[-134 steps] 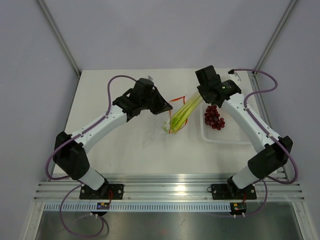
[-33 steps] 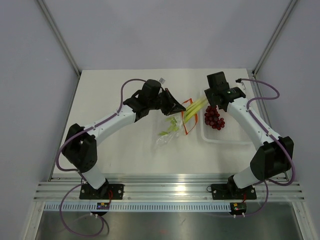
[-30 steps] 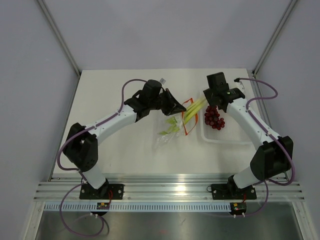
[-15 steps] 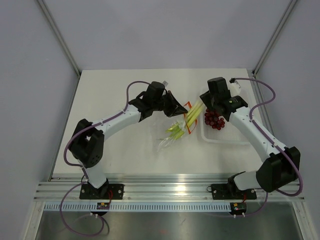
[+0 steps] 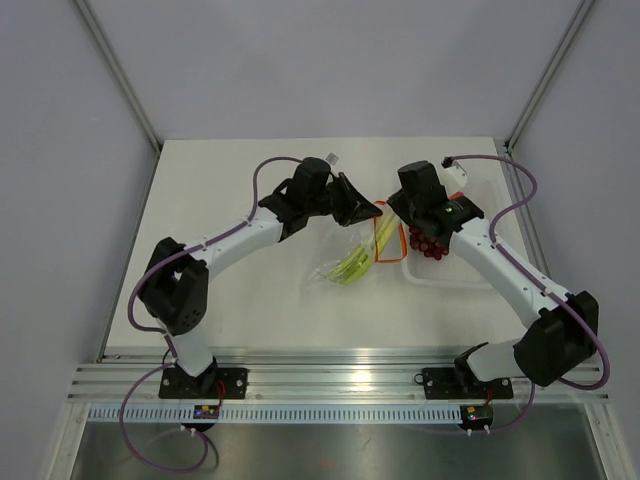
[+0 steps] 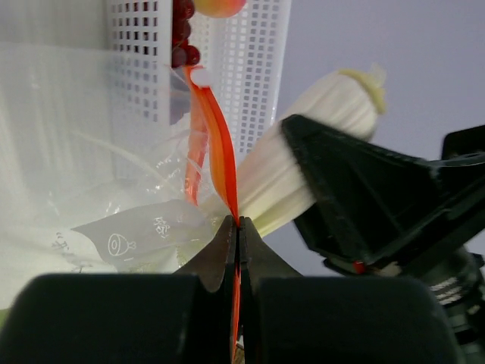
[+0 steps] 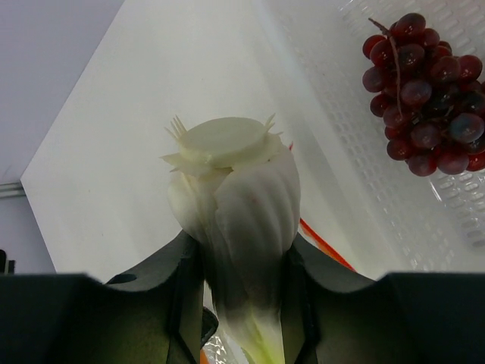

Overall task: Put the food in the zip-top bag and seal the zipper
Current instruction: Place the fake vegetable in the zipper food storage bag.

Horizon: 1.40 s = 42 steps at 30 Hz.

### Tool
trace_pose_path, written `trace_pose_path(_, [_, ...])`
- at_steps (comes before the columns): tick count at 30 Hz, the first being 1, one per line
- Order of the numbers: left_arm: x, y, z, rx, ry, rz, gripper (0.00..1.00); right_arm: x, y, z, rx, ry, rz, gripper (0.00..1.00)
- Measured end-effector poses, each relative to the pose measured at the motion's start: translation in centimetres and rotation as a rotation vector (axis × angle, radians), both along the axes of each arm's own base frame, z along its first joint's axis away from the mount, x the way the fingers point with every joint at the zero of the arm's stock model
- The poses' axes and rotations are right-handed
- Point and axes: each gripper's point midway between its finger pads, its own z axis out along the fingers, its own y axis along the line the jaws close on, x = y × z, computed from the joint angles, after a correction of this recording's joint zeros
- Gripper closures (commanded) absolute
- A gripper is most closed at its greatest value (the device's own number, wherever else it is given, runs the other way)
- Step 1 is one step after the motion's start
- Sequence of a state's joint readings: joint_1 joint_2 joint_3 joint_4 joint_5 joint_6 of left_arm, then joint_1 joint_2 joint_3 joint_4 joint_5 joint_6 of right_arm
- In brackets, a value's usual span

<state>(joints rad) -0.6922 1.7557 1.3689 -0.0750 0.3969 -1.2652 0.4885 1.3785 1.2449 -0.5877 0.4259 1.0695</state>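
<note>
The clear zip-top bag lies mid-table, its orange-red zipper at the raised mouth. My left gripper is shut on the zipper strip and holds the mouth up. My right gripper is shut on the white base of the vegetable stalks; their green ends lie inside the bag. The stalks also show in the left wrist view. The dark red grapes lie in the clear tray. The peach shows at the top edge of the left wrist view, beside grapes.
A rigid clear perforated tray stands at the right of the table, close beside the bag mouth and under my right arm. Metal frame posts rise at the back corners. The table's near edge is a slotted aluminium rail.
My right gripper has pushed the stalks leftward and deeper into the bag. My left gripper has moved right with the zipper, and the bag has shifted right.
</note>
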Motion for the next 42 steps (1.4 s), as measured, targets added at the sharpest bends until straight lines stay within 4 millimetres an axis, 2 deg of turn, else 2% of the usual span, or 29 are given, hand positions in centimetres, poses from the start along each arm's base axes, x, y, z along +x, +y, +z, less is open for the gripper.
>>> trace_pose_path(4, [0.4, -0.5, 1.9, -0.056, -0.035, 0.006, 1.0, -0.4, 1.1, -0.5, -0.02, 0.012, 0.041, 1.0])
trace_pose_path(7, [0.6, -0.4, 3.2, -0.09, -0.049, 0.015, 1.0, -0.5, 1.2, -0.5, -0.039, 0.006, 0.051, 1.0])
trace_pose_path(9, [0.6, -0.1, 4.0, -0.106, -0.058, 0.021, 1.0, -0.4, 0.8, -0.3, -0.06, -0.002, 0.049, 0.94])
trace_pose_path(10, [0.8, 0.0, 4.5, -0.117, -0.064, 0.024, 1.0, -0.5, 0.7, -0.1, -0.07, -0.006, 0.058, 0.79])
trace_pose_path(13, [1.0, 0.3, 5.9, -0.148, -0.088, 0.026, 1.0, -0.9, 0.6, 0.7, -0.101, -0.024, 0.099, 0.5])
trace_pose_path(15, [1.0, 0.4, 6.6, -0.163, -0.1, 0.023, 1.0, -1.3, 0.5, 1.7, -0.112, -0.049, 0.126, 0.41])
trace_pose_path(18, [1.1, 0.5, 7.5, -0.179, -0.117, 0.012, 1.0, -2.2, 0.2, 4.8, -0.125, -0.124, 0.182, 0.33])
trace_pose_path(19, [1.1, 0.5, 7.7, -0.182, -0.122, 0.009, 1.0, -2.6, 0.1, 6.2, -0.124, -0.157, 0.199, 0.33])
trace_pose_path(23, [1.0, 0.5, 8.7, -0.194, -0.147, -0.011, 1.0, -3.9, -0.4, 13.0, -0.112, -0.31, 0.239, 0.29])
trace_pose_path(25, [0.9, 0.4, 9.2, -0.203, -0.16, -0.021, 1.0, -4.6, -0.9, 15.4, -0.109, -0.361, 0.242, 0.28])
trace_pose_path(27, [0.8, 0.4, 9.4, -0.209, -0.169, -0.03, 1.0, -5.1, -1.6, 16.8, -0.118, -0.39, 0.228, 0.28])
trace_pose_path(29, [0.6, 0.3, 9.7, -0.216, -0.178, -0.04, 1.0, -5.6, -2.1, 16.7, -0.13, -0.385, 0.222, 0.28])
trace_pose_path(30, [0.6, 0.3, 9.8, -0.219, -0.181, -0.046, 1.0, -5.7, -2.2, 16.3, -0.135, -0.374, 0.223, 0.35])
trace_pose_path(31, [0.5, 0.3, 9.8, -0.221, -0.186, -0.05, 1.0, -5.7, -2.2, 15.8, -0.139, -0.362, 0.228, 0.37])
trace_pose_path(32, [0.5, 0.3, 9.9, -0.222, -0.19, -0.054, 1.0, -5.7, -2.1, 15.1, -0.143, -0.343, 0.236, 0.4])
trace_pose_path(34, [0.3, 0.2, 10.0, -0.227, -0.193, -0.062, 1.0, -5.5, -1.7, 13.4, -0.151, -0.304, 0.255, 0.51])
trace_pose_path(36, [0.2, 0.2, 10.1, -0.229, -0.191, -0.072, 1.0, -5.2, -0.9, 11.7, -0.148, -0.259, 0.285, 0.51])
trace_pose_path(38, [0.1, 0.2, 10.1, -0.23, -0.19, -0.076, 1.0, -4.7, 0.0, 10.2, -0.147, -0.214, 0.317, 0.43])
trace_pose_path(42, [0.1, 0.2, 10.4, -0.239, -0.201, -0.08, 1.0, -4.1, 1.1, 8.2, -0.149, -0.158, 0.353, 0.39])
